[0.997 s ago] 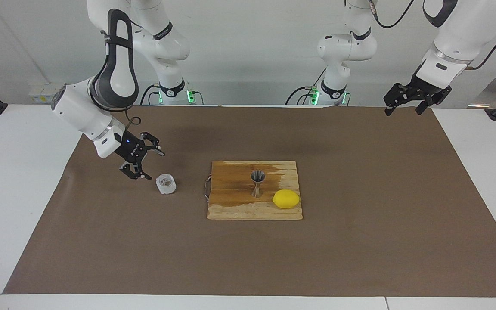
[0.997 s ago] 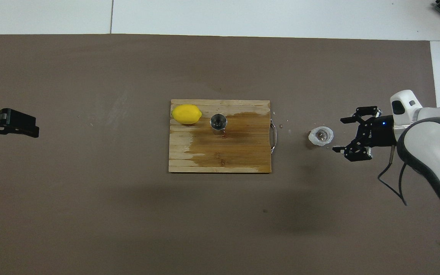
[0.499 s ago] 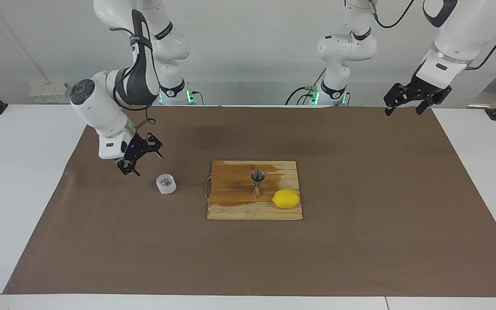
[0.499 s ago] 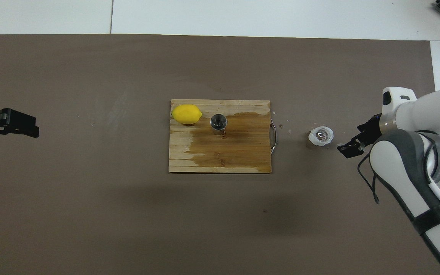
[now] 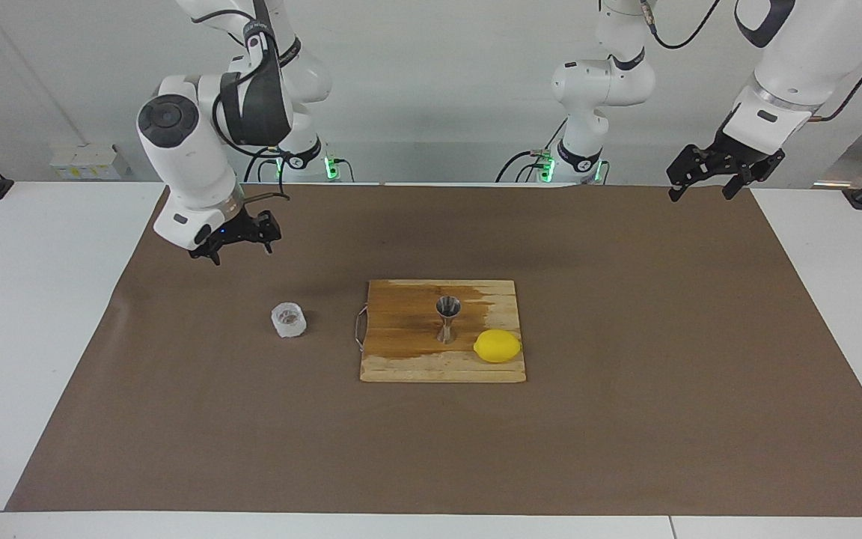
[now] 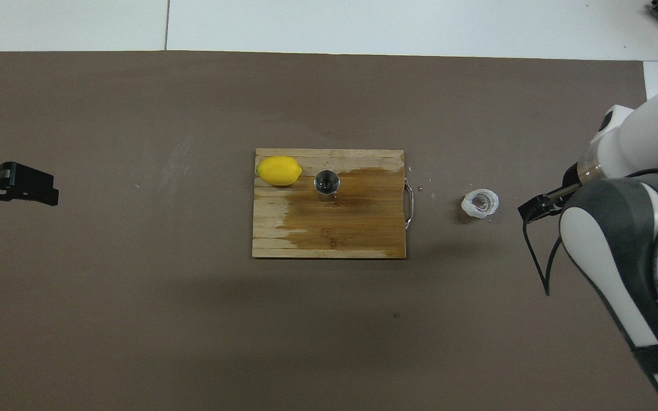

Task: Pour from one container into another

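Observation:
The squat clear glass cup (image 5: 288, 320) stands upright on the brown mat, beside the board toward the right arm's end of the table; it also shows in the overhead view (image 6: 480, 203). The steel hourglass jigger (image 5: 447, 319) stands upright on the wooden board (image 5: 401, 363), also seen from overhead (image 6: 327, 184). My right gripper (image 5: 241, 251) is open and empty, raised over the mat, well clear of the cup. Overhead, the arm hides most of it. My left gripper (image 5: 702, 193) waits open and empty over the mat's edge at the left arm's end.
A yellow lemon (image 5: 497, 346) lies on the board beside the jigger. The board (image 6: 334, 240) has a large dark wet patch and a wire handle (image 6: 409, 204) toward the cup. A few droplets lie on the mat between board and cup.
My right gripper has drawn back from beside the cup and risen, swinging toward the robots. The cup, jigger and left arm have not moved.

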